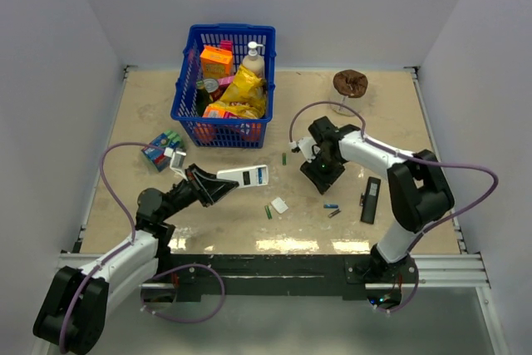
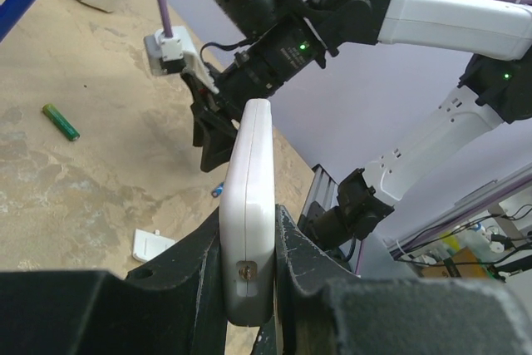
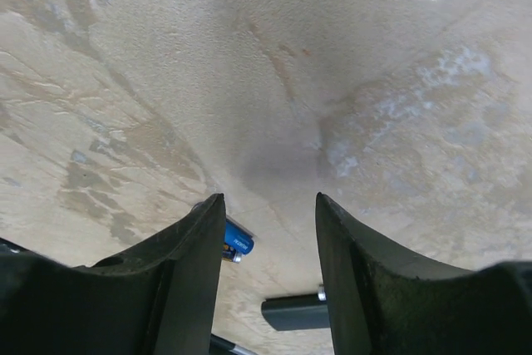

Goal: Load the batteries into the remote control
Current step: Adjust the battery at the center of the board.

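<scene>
The white remote control [image 1: 247,176] is lifted off the table, clamped edge-on in my left gripper [image 1: 214,185]. In the left wrist view the remote control [image 2: 249,172] stands narrow side up between the black fingers [image 2: 191,280]. My right gripper [image 1: 321,174] hovers open over bare table, nothing between its fingers. Just beyond its fingers [image 3: 187,272] lie a blue battery [image 3: 237,241] and a dark battery [image 3: 295,312]. From above, the blue battery [image 1: 331,205] and dark battery [image 1: 334,214] lie close together. A green battery [image 1: 268,212] and another green battery [image 1: 283,158] lie apart.
A small white cover piece [image 1: 279,204] lies beside the green battery. A black remote [image 1: 371,199] lies at the right. A blue basket [image 1: 224,85] of groceries stands at the back, a brown object [image 1: 350,82] at the back right, a battery pack [image 1: 164,149] at the left.
</scene>
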Robot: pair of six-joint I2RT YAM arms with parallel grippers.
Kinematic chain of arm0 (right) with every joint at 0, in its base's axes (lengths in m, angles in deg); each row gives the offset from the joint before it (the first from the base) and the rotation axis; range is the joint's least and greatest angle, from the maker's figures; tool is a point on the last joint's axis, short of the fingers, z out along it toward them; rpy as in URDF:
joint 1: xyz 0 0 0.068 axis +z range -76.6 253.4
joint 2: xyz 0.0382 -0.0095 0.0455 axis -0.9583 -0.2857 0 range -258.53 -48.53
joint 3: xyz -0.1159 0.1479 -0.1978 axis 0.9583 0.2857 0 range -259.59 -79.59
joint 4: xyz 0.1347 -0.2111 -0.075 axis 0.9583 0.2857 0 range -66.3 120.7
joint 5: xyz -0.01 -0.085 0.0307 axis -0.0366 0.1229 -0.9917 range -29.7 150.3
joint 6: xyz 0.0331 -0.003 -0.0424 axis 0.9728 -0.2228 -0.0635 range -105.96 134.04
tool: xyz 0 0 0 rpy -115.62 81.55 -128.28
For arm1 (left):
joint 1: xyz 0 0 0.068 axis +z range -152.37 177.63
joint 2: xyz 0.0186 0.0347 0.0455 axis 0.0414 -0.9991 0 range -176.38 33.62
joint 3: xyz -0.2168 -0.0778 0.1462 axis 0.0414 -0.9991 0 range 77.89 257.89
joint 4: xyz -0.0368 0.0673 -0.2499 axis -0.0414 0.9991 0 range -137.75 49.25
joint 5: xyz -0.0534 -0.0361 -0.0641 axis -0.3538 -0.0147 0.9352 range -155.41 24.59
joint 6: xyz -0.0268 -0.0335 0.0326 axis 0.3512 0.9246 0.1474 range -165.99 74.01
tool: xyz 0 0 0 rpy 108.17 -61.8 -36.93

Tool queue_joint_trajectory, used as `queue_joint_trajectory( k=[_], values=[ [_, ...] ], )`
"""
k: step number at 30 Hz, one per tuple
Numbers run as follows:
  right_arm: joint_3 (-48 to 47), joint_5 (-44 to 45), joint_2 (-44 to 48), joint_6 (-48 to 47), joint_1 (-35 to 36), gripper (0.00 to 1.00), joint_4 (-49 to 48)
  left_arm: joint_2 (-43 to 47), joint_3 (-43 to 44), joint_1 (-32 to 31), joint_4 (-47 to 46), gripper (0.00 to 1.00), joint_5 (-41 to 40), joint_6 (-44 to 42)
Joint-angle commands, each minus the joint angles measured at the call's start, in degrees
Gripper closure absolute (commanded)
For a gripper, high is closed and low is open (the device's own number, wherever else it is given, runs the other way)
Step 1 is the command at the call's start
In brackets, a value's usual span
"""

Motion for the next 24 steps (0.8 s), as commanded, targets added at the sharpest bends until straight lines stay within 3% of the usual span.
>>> queue_joint_trajectory(
  k=[1, 6, 7, 8, 14, 21, 24],
  values=[
    [-1.52, -0.3, 7.06, 7.81, 0.09, 0.5, -1.5, 0.4, 2.57, -0.38, -2.04, 1.0, -0.03, -2.39],
    [-3.38, 1.11, 11.18, 25.88, 0.09, 0.47, 0.34, 1.19, 2.74, -0.38, -0.37, 1.0, 0.15, -2.92],
    [-2.16, 1.1, 12.77, 28.98, 0.18, 0.36, 0.0, 1.28, 2.92, -0.38, -0.02, 1.0, 0.85, -3.1],
    [-1.19, 1.02, 14.18, 32.23, 0.09, 0.34, -0.09, 1.37, 3.01, -0.38, 0.59, 1.0, 1.03, -3.18],
    [12.16, 2.41, 25.95, 53.49, 0.09, 0.39, 1.4, 3.39, 3.01, -0.64, 3.67, 1.0, 1.73, -3.36],
    [26.06, -4.17, 36.5, 67.41, 0.26, 0.42, -0.36, 4.53, 3.01, -2.57, 4.73, 1.0, 2.7, -2.48],
    [29.58, -6.71, 37.04, 70.49, 0.44, 0.34, -1.5, 4.44, 2.92, -2.75, 5.43, 1.0, 2.79, -2.22]
  ],
)
